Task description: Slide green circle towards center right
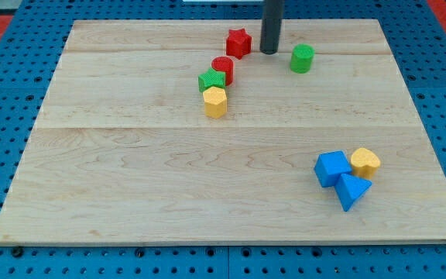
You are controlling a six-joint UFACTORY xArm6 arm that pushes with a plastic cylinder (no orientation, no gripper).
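Green circle (302,58): near the board's top edge, right of middle.
My tip (269,51): just left of it, apart; bare rod, no jaws.
Red star (238,43): left of tip.
Writing: none readable.

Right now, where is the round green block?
The green circle sits near the view's top, right of middle. My tip is just to its left, with the red star beyond that.

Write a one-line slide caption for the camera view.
My tip rests between the red star and the green circle near the board's top edge, not yet touching the circle.
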